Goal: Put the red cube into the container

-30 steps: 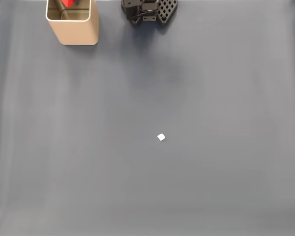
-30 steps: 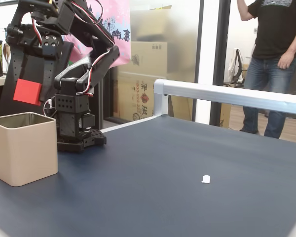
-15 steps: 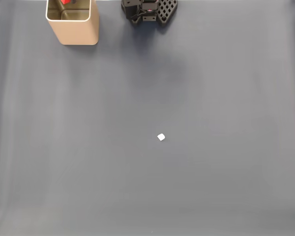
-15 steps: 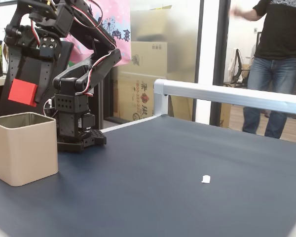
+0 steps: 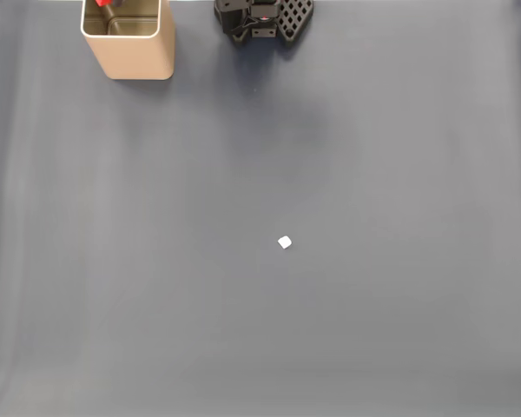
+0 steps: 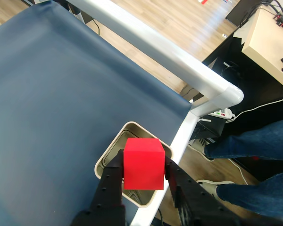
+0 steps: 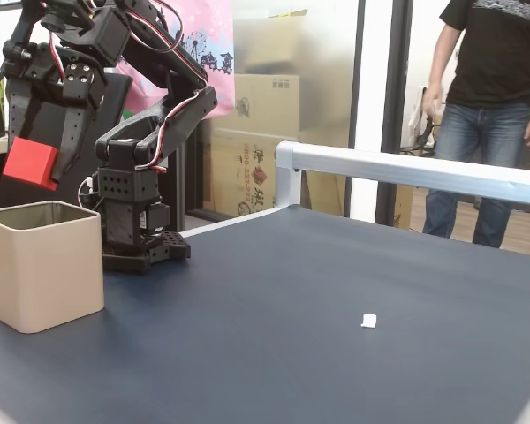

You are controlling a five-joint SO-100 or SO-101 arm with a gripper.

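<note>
The red cube [image 6: 142, 162] is between my black fingers [image 6: 114, 172] in the wrist view, right over the square mouth of the tan container [image 6: 106, 149]. Seen from the side, the gripper [image 7: 34, 164] holds the cube [image 7: 31, 163] a short way above the container [image 7: 42, 261], toward its left side. From above, a sliver of the cube [image 5: 102, 3] shows at the top edge over the container [image 5: 128, 54], which stands at the table's top left. The gripper is starting to open around the cube.
The arm's black base [image 5: 265, 17] stands right of the container. A tiny white speck [image 5: 284, 242] lies mid-table. A white rail [image 7: 406, 168] edges the dark blue table [image 7: 318, 291]. A person [image 7: 495, 115] stands beyond the rail.
The gripper with the cube has shifted a little left in the side view and toward the top edge in the view from above. The person behind the rail lowered their arms.
</note>
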